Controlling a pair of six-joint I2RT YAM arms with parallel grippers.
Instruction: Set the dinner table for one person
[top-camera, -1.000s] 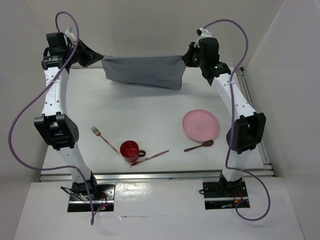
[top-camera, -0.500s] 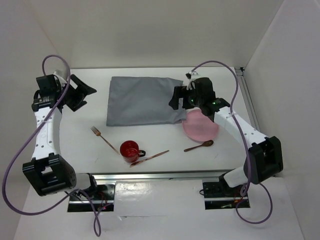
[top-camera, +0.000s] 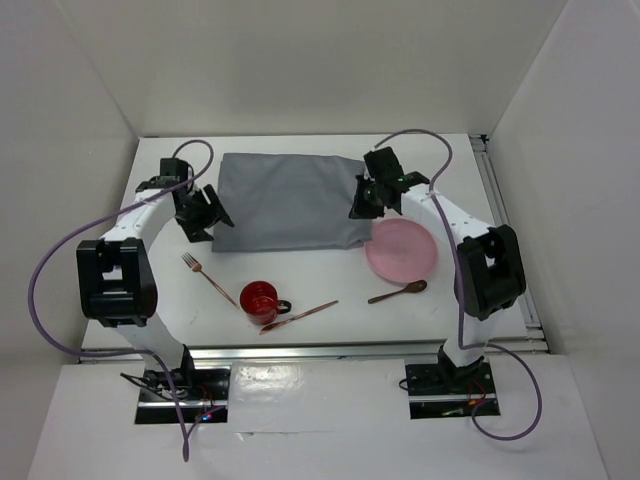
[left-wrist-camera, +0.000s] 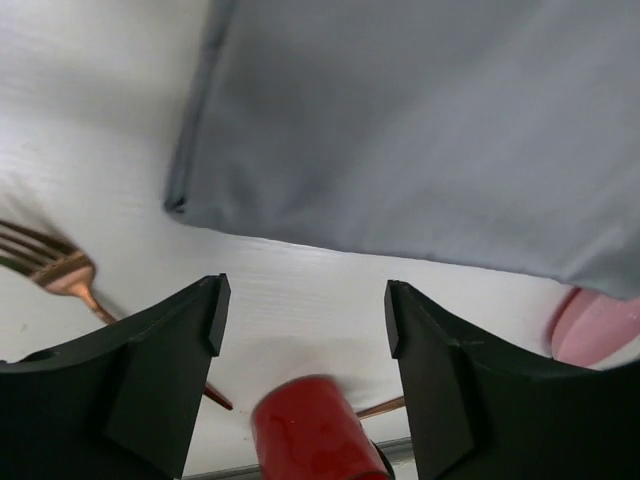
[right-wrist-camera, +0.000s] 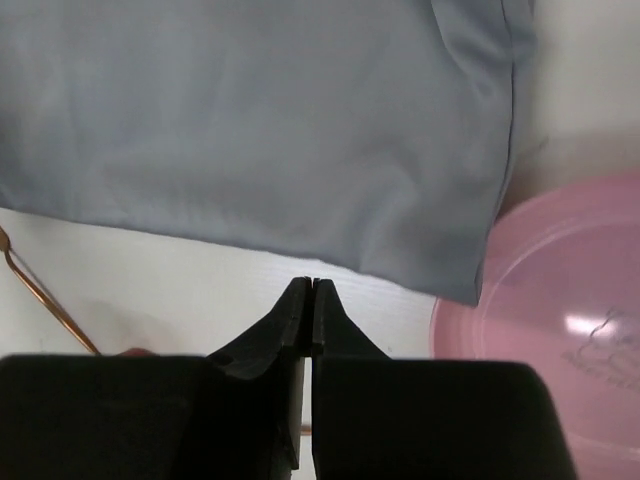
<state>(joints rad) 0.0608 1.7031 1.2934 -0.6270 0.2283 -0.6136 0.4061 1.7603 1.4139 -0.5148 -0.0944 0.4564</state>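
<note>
A grey cloth placemat (top-camera: 290, 200) lies flat at the back middle of the white dinner table (top-camera: 330, 275). My left gripper (top-camera: 205, 215) hovers open by the mat's near left corner (left-wrist-camera: 180, 200), with nothing between its fingers (left-wrist-camera: 190, 330). My right gripper (top-camera: 362, 200) is shut and empty over the mat's right edge (right-wrist-camera: 505, 150). A pink plate (top-camera: 402, 250) sits right of the mat, which reaches its rim (right-wrist-camera: 470, 310). In front lie a copper fork (top-camera: 205, 275), a red mug (top-camera: 260, 300), a copper knife (top-camera: 300, 315) and a copper spoon (top-camera: 398, 292).
White walls close in the table at the back and on both sides. A metal rail (top-camera: 320, 350) runs along the near edge, where both arm bases are bolted. Purple cables loop off each arm.
A second ago both grippers held the placemat stretched in the air at the back. It now lies flat, both have let go, and the right gripper has shut empty.
</note>
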